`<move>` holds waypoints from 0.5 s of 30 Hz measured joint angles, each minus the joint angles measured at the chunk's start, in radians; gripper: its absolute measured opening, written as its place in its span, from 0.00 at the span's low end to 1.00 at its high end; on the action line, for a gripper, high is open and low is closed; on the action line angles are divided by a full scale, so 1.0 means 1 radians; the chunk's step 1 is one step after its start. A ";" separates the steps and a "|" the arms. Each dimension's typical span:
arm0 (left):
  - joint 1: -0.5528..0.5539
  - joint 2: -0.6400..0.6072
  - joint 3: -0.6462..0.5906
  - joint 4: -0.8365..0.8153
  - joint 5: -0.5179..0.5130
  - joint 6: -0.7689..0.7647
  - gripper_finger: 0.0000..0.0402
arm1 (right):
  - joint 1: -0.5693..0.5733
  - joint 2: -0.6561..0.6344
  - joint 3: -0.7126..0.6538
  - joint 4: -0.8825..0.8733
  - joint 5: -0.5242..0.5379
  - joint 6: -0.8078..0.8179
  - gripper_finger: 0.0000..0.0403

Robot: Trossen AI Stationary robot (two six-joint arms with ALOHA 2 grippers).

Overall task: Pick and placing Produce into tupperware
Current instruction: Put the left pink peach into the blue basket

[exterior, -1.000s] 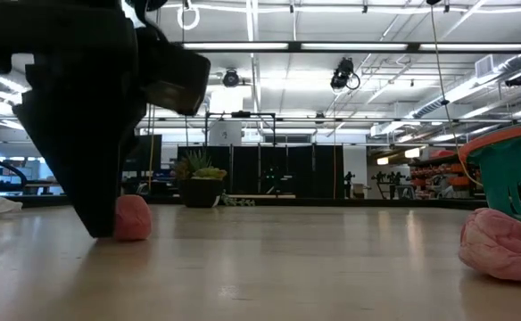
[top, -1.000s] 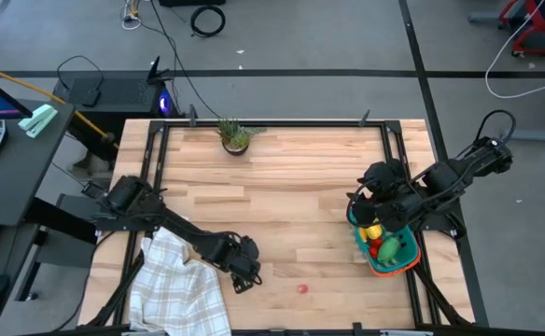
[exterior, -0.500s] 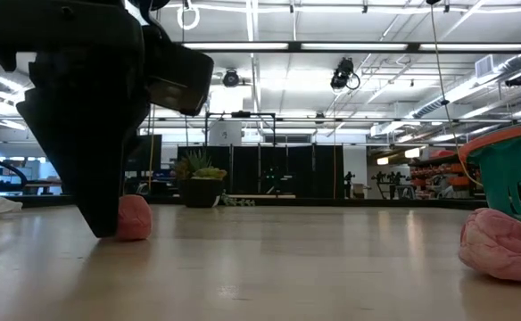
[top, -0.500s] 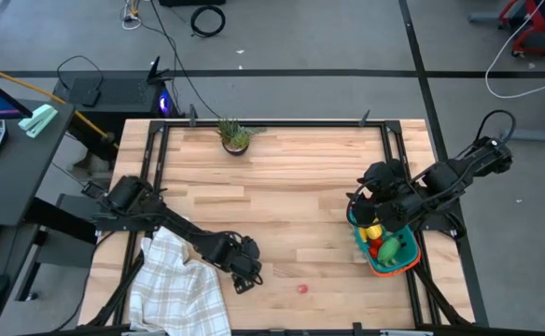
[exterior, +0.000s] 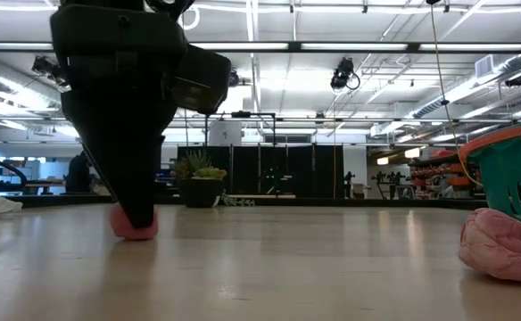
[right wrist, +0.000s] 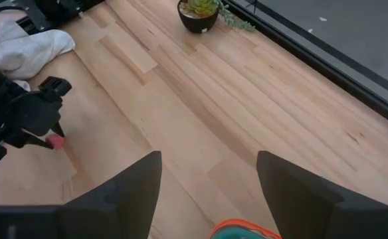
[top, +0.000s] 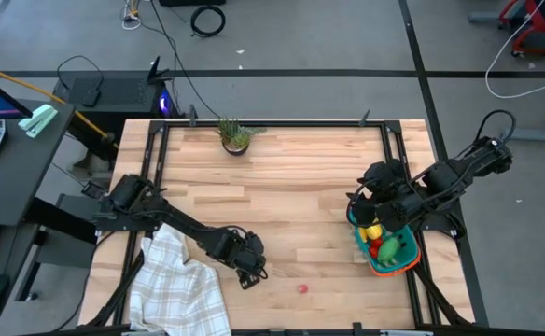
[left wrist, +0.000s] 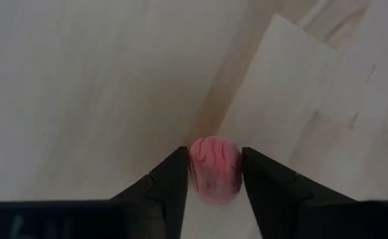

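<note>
Small red fruit (left wrist: 214,170) on the bare wood table (top: 291,187) near its front edge, flanked by both fingers of the left gripper (left wrist: 214,178) | second red fruit (top: 302,289) lies some way off to the right | right gripper (top: 370,213), fingers spread, empty, hangs over teal tupperware (top: 405,263) holding produce (top: 384,245) | checked cloth (top: 179,285) front-left.

— How many red fruits?
— Three. One red fruit (top: 377,248) lies in the tupperware (top: 384,271), one (top: 302,288) lies well apart from it, and one (left wrist: 214,169) lies farther off still.
— What else is in the tupperware?
— One yellow pepper (top: 373,231) and one green vegetable (top: 397,248).
— How many tubs?
— Just that one.
— Grippers?
— Two: the right gripper (right wrist: 208,166) over the tupperware, the left gripper (left wrist: 214,154) well away from it.
— The rest?
— One potted plant (top: 235,137) and one checked cloth (top: 174,280).
</note>
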 joint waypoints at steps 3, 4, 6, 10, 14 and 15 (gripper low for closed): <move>0.006 0.000 0.001 0.000 0.000 0.001 0.28 | 0.000 0.000 0.000 0.000 -0.001 0.000 0.64; 0.008 0.000 0.001 0.001 0.000 0.001 0.24 | 0.000 0.000 0.000 0.000 -0.002 0.000 0.64; 0.011 -0.003 0.002 0.001 0.001 0.001 0.15 | 0.000 0.000 0.000 0.000 -0.004 0.000 0.64; 0.012 -0.004 0.014 -0.004 0.001 0.003 0.08 | 0.000 0.000 0.000 0.000 -0.013 0.000 0.64; 0.016 -0.004 0.086 -0.004 0.001 0.069 0.08 | 0.000 0.000 0.000 0.000 -0.006 0.000 0.64; 0.021 -0.004 0.112 -0.011 0.000 0.086 0.08 | 0.000 0.000 0.000 0.000 0.000 0.000 0.64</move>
